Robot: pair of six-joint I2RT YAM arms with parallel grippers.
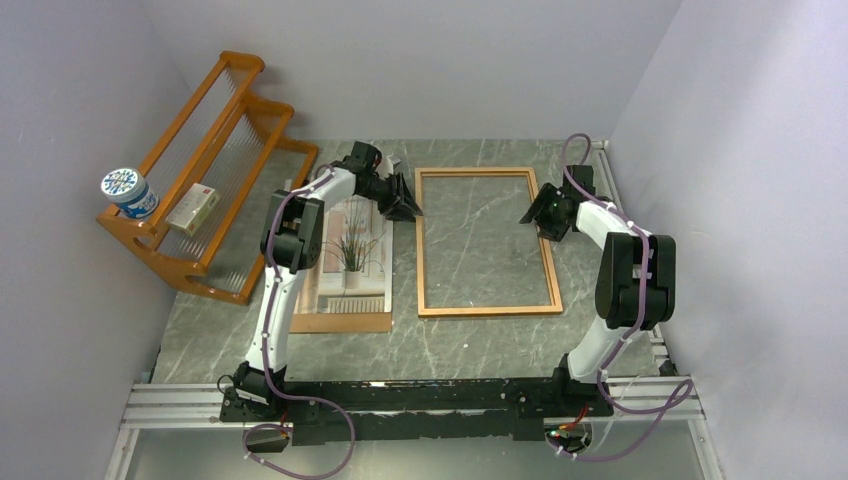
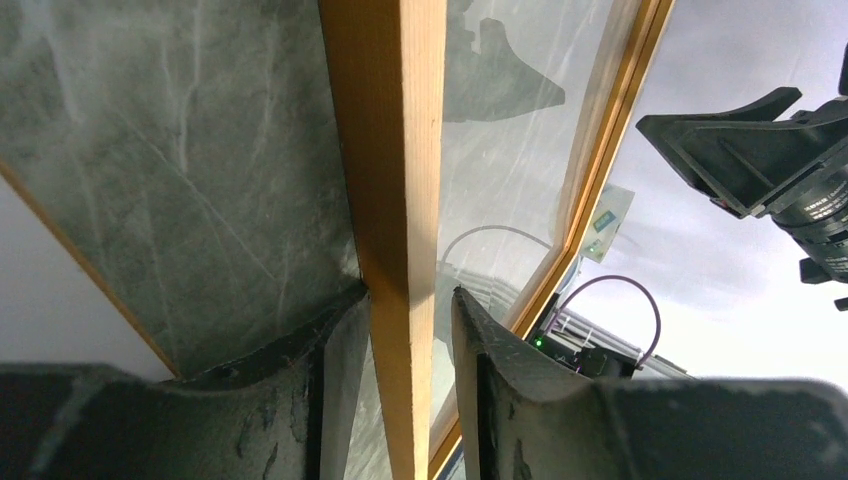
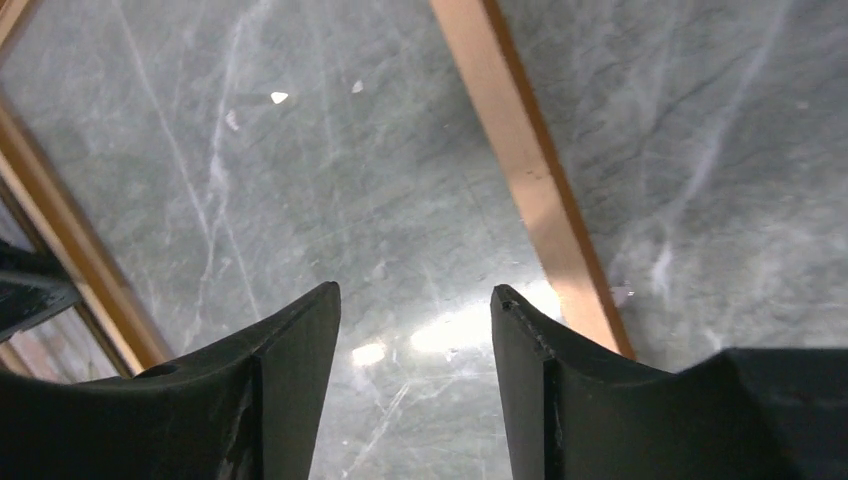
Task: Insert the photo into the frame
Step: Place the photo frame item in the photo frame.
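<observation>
On the grey marbled table (image 1: 440,345) the frame (image 1: 488,311) lies in the middle, its long sides running away from the arms. The photo (image 1: 350,250) lies just beside it on the left, face up on a brown board (image 1: 340,323), partly hidden under the left arm.

The left gripper (image 1: 405,203) is at the frame's left rail. In its wrist view its jaws stand astride a wooden rail of the frame (image 2: 385,150), narrowly parted, with a slim gap on one side, so the rail is not clamped.

The right gripper (image 1: 530,215) is over the frame's right rail. Its jaws are wide apart around nothing, with the rail (image 3: 530,170) passing just outside one finger (image 3: 525,350).

Further left stands an orange wooden rack (image 1: 215,170) with a tub (image 1: 128,192) and a small box (image 1: 193,208) on it.
</observation>
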